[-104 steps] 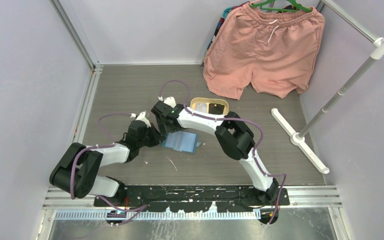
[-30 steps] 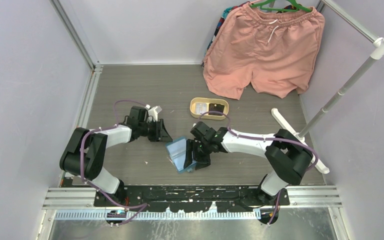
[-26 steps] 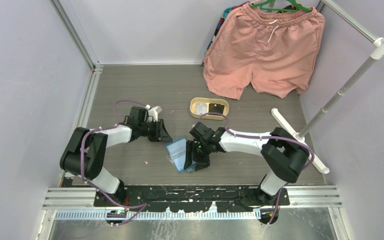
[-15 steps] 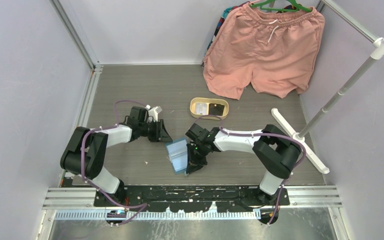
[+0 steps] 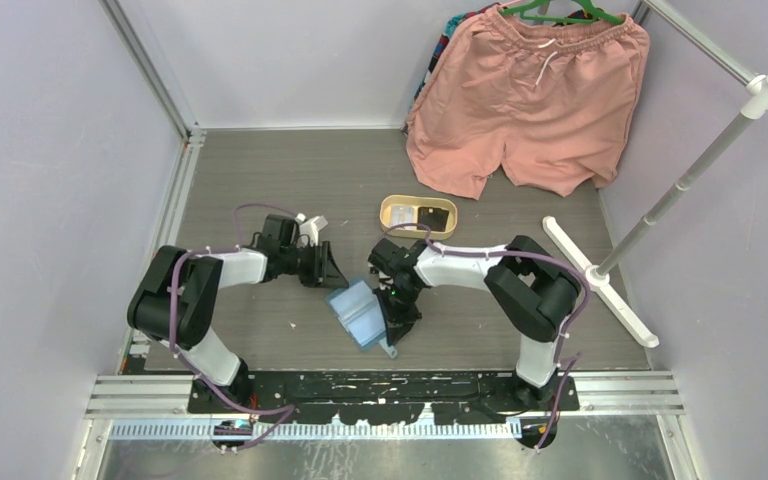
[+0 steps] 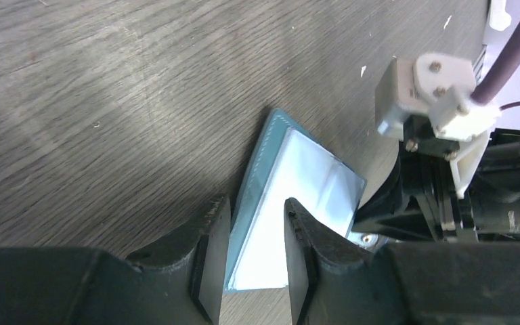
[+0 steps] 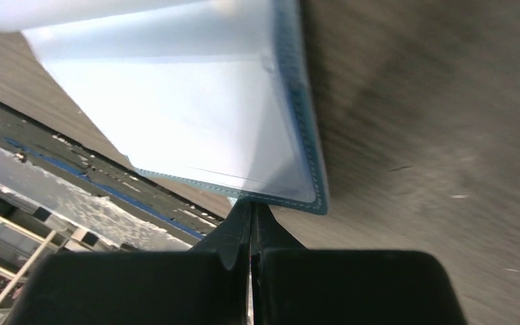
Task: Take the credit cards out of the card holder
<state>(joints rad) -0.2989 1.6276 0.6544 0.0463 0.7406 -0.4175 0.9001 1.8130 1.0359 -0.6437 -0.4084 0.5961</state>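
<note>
The card holder (image 5: 355, 313) lies open on the tabletop (image 5: 260, 180), pale lining up, between the two claws. The right claw (image 7: 250, 210) has its jaws pressed together at the holder's near edge; whether they pinch that edge I cannot tell. The left claw (image 6: 255, 203) is slightly parted and empty, with the holder's far corner between its jaws but not gripped. A dark card (image 5: 432, 216) and a lighter card (image 5: 403, 212) lie in the tan tray (image 5: 390, 208), well apart from the holder; any print on them is too small to read.

Table (image 5: 260, 180): grey wood-grain.
Centre: teal card holder (image 5: 356, 313) lay open.
Behind: tan oval tray (image 5: 392, 212).
Right: white rack foot (image 5: 600, 283).
</note>
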